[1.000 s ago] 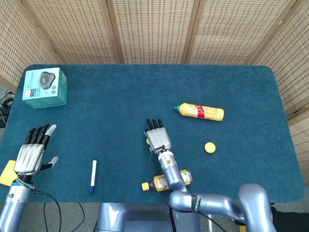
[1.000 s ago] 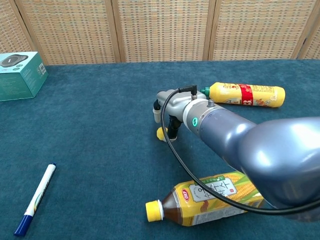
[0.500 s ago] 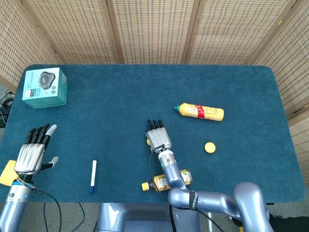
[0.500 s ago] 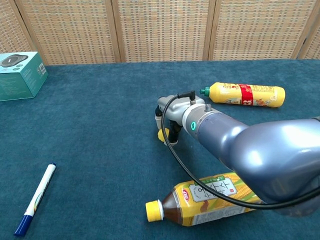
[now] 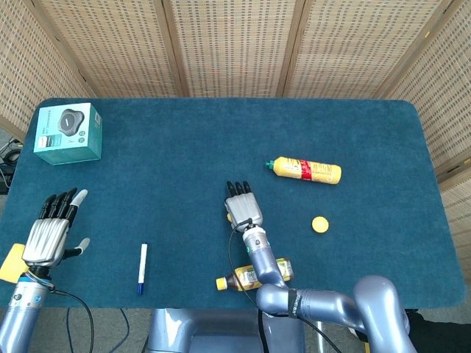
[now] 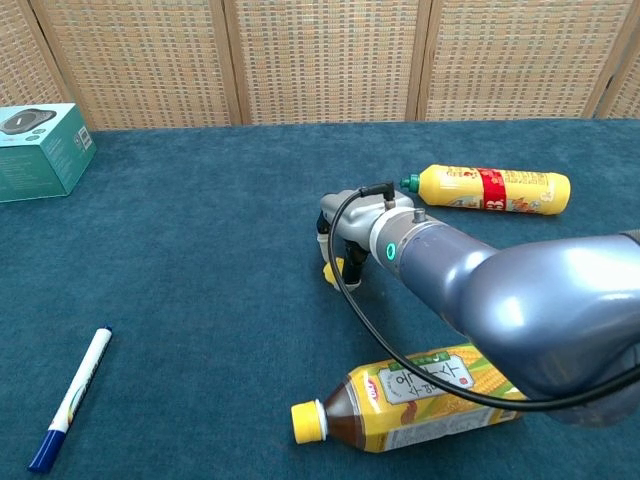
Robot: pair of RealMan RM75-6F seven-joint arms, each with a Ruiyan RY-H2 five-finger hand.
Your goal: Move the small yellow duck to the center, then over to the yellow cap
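Duck [image 6: 330, 271] sits near desk [image 5: 184, 147] centre, pinched under my right robot hand [image 5: 243, 209]. Left robot hand [image 5: 51, 228] spread, idle. I should keep the pinch light and carry low toward the yellow cap [image 5: 319, 224].

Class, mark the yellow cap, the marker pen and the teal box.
yellow cap [image 5: 319, 224], head view, on its top face.
marker pen [image 6: 73, 394], chest view, mid white barrel.
teal box [image 5: 68, 132], head view, on its lid.

arms: glossy silver-grey shells, black cable looped along right forearm
right wrist: small green ring light
hands: right hand [image 5: 243, 209] and left hand [image 5: 48, 235], ribbed silver backs, black fingers
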